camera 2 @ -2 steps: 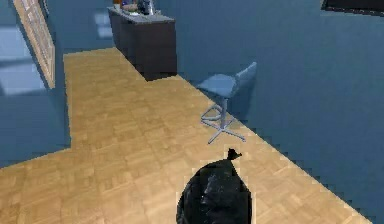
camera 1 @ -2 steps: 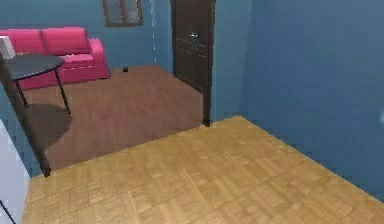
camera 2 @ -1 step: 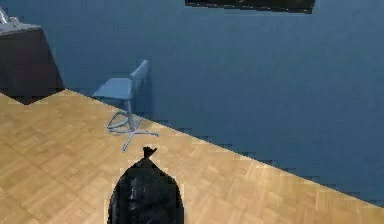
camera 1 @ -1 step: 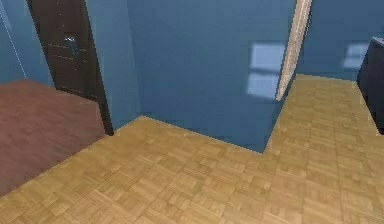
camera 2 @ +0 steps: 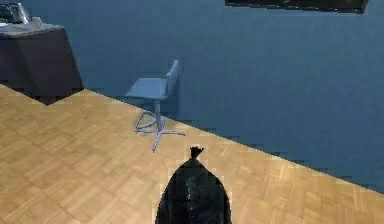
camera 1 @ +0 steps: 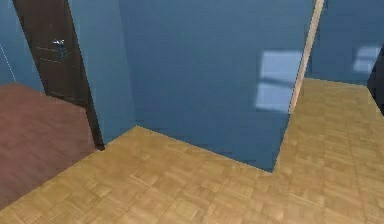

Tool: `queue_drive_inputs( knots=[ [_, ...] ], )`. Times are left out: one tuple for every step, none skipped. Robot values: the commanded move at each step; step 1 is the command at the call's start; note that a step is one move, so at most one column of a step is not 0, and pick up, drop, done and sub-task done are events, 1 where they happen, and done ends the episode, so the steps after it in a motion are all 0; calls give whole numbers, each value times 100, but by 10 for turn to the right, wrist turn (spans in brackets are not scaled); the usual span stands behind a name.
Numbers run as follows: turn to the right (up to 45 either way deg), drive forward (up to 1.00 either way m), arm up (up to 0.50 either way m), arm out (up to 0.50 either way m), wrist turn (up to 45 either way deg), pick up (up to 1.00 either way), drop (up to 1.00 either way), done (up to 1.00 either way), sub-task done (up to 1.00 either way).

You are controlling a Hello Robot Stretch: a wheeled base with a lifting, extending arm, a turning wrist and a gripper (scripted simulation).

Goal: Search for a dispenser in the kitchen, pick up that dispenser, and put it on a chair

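Placing step presumed. Dark blob [camera 2: 195, 190] near; jaws' state cannot be told. Chair [camera 2: 152, 88] slightly left: approach required.

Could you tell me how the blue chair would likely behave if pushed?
The blue chair stands on slim splayed legs under a thin stem, so it would probably slide on the smooth wooden floor. Its seat and back sit high over that base, so a push near the top might tip it. It looks rigid.
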Motion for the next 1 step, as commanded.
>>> queue_drive_inputs(
  knots=[
    [270, 0, 0, 0, 0, 0, 0, 0, 0]
  ],
)
